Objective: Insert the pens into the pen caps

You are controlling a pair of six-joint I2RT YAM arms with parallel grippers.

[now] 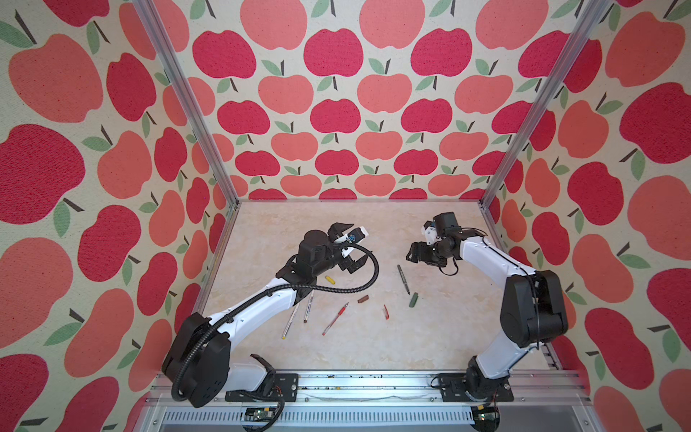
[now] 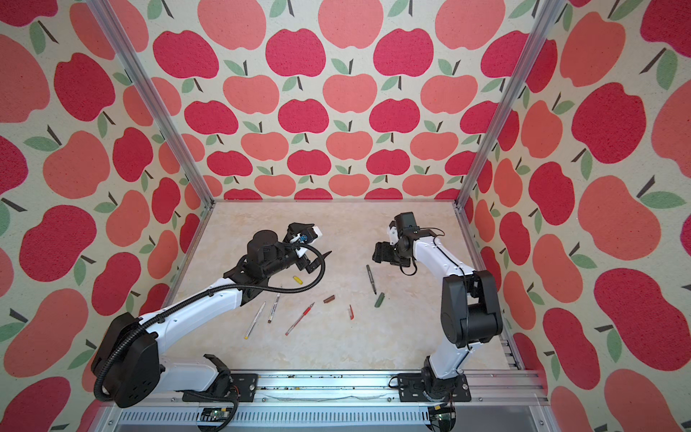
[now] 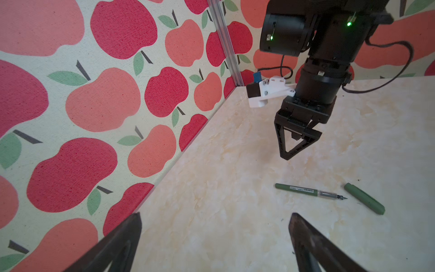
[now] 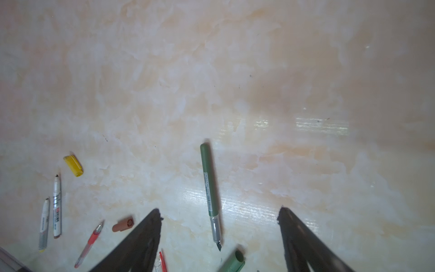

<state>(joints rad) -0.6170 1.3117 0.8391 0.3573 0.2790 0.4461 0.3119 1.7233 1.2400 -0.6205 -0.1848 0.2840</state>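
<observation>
**All four caps lie apart from their pens; both grippers stand open and hold nothing**

On the table (image 1: 374,348) each cap lies on its side, separate from every pen. The yellow cap (image 1: 329,279) lies farthest left, just beside the left arm. The brown cap (image 1: 363,299) and the red cap (image 1: 386,312) lie near the middle. The green cap (image 1: 413,301) lies right of them, just beyond the nib of the dark green pen (image 1: 403,278). The red pen (image 1: 335,319) lies slanted, near and left of the brown cap. The two white pens, brown-ended (image 1: 308,307) and yellow-ended (image 1: 289,321), lie side by side at the left, their far ends under the left forearm.

The left arm reaches from the near left toward the middle. The left gripper (image 3: 216,215) hangs above the table with its jaws spread wide, facing the right arm. The right arm bends at a raised elbow and reaches left. The right gripper (image 4: 219,210) points down over the green pen, clear of it, jaws apart.
</observation>
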